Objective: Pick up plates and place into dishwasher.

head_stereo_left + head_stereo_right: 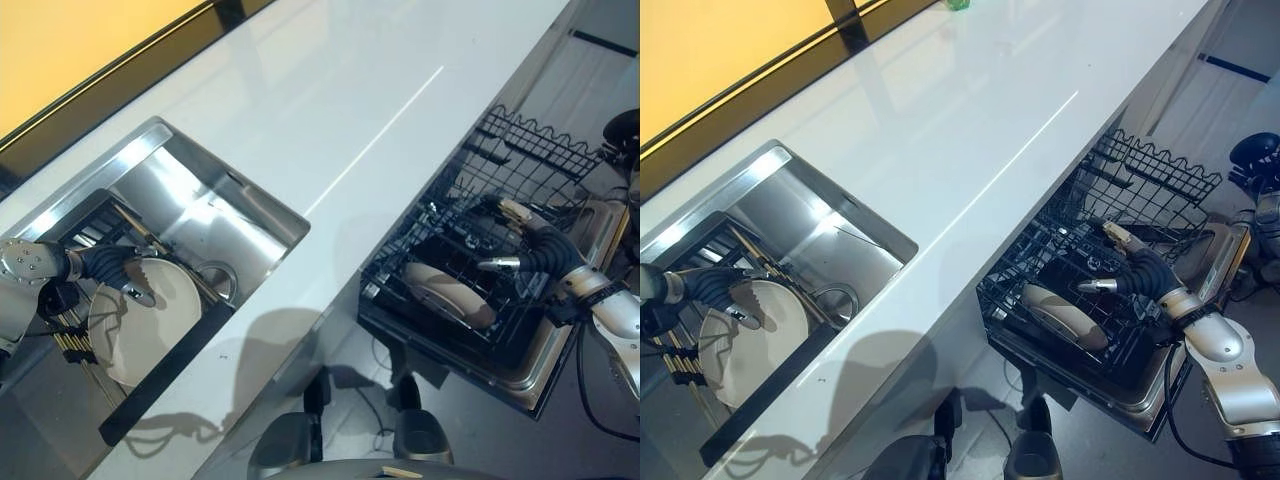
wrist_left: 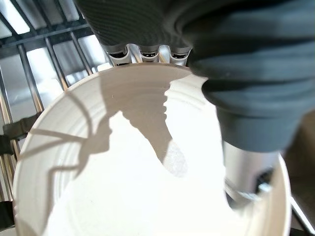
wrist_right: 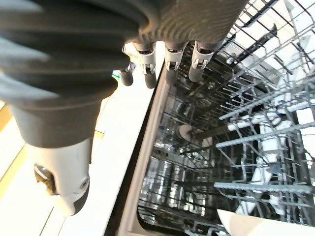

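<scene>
A white plate (image 1: 150,335) leans in a black drying rack (image 1: 170,385) inside the steel sink (image 1: 200,190). My left hand (image 1: 108,266) is closing on its upper rim. In the left wrist view the fingers (image 2: 142,53) reach behind the plate (image 2: 118,191) and the thumb (image 2: 246,167) hovers over its face. A second, beige plate (image 1: 450,292) lies tilted in the black wire dishwasher rack (image 1: 525,140) on the right. Just beyond it my right hand (image 1: 535,245) hovers open over the rack, fingers (image 3: 170,69) straight, holding nothing.
The long white counter (image 1: 350,110) runs between the sink and the pulled-out dishwasher rack. A round drain (image 1: 218,275) lies in the sink beside the plate. Gold-coloured rods lie in the drying rack at the left. The dishwasher door (image 1: 600,215) lies open under the rack.
</scene>
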You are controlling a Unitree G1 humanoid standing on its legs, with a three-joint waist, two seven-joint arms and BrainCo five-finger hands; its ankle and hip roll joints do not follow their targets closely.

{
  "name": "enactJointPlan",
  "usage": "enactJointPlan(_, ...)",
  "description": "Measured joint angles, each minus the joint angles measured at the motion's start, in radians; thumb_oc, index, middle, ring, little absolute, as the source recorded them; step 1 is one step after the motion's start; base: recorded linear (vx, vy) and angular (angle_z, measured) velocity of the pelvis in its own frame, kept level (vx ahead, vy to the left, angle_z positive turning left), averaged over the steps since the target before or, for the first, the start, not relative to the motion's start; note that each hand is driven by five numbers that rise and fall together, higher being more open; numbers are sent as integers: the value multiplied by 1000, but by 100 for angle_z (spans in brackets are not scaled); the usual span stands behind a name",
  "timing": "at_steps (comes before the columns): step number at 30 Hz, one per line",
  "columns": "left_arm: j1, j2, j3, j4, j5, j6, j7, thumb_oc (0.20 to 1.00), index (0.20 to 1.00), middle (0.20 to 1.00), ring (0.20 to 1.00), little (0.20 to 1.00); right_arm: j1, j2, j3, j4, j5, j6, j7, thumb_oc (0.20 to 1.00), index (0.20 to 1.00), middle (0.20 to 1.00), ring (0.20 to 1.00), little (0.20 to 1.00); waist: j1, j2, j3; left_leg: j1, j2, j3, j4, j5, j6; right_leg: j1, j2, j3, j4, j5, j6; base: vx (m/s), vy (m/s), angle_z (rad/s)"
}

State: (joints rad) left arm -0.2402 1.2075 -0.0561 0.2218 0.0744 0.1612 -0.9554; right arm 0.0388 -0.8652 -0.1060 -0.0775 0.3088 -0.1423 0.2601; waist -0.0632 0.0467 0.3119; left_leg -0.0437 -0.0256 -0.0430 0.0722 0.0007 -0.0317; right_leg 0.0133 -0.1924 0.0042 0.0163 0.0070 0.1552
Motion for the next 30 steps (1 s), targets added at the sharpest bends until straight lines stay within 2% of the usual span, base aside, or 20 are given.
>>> enactJointPlan(10, 34, 19, 14, -83, -18, -17, -81, 200, 200, 200, 200, 200, 8, -11, 1, 1, 38, -1, -9, 1000, 1000, 1000, 1000, 1000, -1, -11, -48, 0, -1, -13, 8, -3, -1, 9, 0, -8, -2, 0, 0, 3, -5, 1)
enactJointPlan(24, 116, 18, 22, -87, -12, -14, -86, 200, 200, 200, 200, 200, 47, -13, 8, 2, 39, -5, -9, 1000, 1000, 1000, 1000, 1000, 2, -10, -127, 17, 2, -10, -6, -4, -1, 22, 1, -9, -12, 0, -2, 0, 0, 0)
enactJointPlan(27, 155, 13, 41, -99, -10, -27, -43, 200, 200, 200, 200, 200, 47, -13, 10, 2, 40, -6, -10, 1000, 1000, 1000, 1000, 1000, 8, -9, -135, 38, 3, -10, -19, -3, -1, 41, 1, -12, -23, 0, -2, -23, -20, 0)
enactJointPlan(30, 209, 6, 66, -118, -9, -61, 84, 200, 200, 200, 200, 200, 52, -14, 10, 2, 56, -6, -20, 1000, 1000, 1000, 1000, 1000, 30, -10, -142, 50, 6, -11, -32, -3, -3, 54, 2, -16, -38, 1, -4, -36, -56, 0)
